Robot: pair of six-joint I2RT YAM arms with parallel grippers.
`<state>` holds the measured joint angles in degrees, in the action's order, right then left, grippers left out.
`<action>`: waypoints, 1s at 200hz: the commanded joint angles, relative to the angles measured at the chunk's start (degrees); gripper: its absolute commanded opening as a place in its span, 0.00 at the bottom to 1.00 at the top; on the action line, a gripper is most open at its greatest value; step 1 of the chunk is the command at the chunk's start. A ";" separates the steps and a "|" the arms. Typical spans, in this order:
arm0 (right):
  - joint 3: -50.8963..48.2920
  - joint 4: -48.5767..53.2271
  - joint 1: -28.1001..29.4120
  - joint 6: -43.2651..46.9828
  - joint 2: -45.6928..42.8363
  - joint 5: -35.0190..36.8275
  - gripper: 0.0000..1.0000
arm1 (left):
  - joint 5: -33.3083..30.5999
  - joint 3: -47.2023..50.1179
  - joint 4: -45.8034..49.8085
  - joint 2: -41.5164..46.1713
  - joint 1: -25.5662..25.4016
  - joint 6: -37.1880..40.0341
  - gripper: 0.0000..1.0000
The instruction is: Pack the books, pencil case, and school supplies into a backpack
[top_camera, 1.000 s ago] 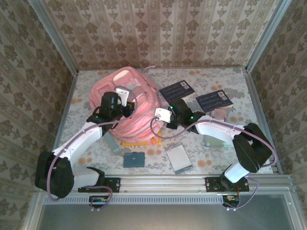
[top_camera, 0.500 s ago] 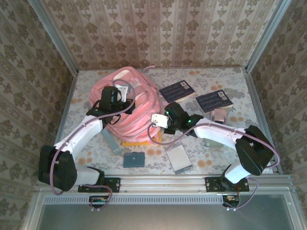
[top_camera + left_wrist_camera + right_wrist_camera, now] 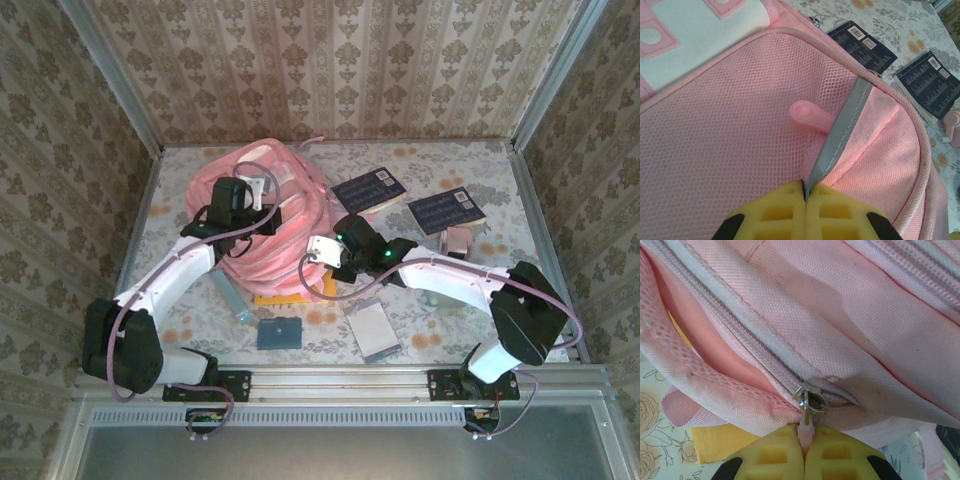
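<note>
From above, the backpack [image 3: 300, 200] lies left of mid-table, between both arms. Left wrist: the left gripper [image 3: 805, 197] is pressed together on the backpack's grey strap [image 3: 840, 132] — pink mesh just beyond. Right wrist: the right gripper [image 3: 805, 440] pinches the zipper pull [image 3: 806, 429] — backpack directly ahead.

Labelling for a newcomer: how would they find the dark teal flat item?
Find the big pink backpack. Nearer the arm bases, past the orange-yellow book, lies the dark teal rectangle. Its neighbour, the silver-framed rectangle, is pale; this one is dark.

Lab booth: wallpaper walls [image 3: 330, 70], aluminium frame [image 3: 556, 75]
</note>
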<state>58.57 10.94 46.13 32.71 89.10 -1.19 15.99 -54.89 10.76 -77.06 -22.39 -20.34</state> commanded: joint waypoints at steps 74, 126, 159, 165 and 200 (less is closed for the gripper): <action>11.63 13.67 1.54 -5.04 5.19 -0.05 0.00 | 1.53 -4.86 -7.82 -2.77 -2.43 -7.98 0.00; 12.69 15.89 2.50 -6.34 7.18 1.12 0.00 | 3.70 -5.10 -12.40 -5.42 -3.36 -13.52 0.00; 13.17 19.52 3.62 -4.55 7.97 7.14 0.00 | 2.37 -6.41 -11.23 -6.53 -5.04 -13.26 0.00; 13.45 21.10 3.73 -4.85 8.01 7.98 0.00 | 2.02 -6.36 -11.23 -6.58 -5.03 -13.31 0.00; 15.61 22.94 3.92 -7.99 7.90 6.12 0.00 | 2.02 -6.44 -12.78 -7.75 -4.85 -15.35 0.00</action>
<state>71.37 32.08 48.95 26.74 96.82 6.85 17.12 -58.26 5.54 -84.29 -26.94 -31.83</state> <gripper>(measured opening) 0.064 0.050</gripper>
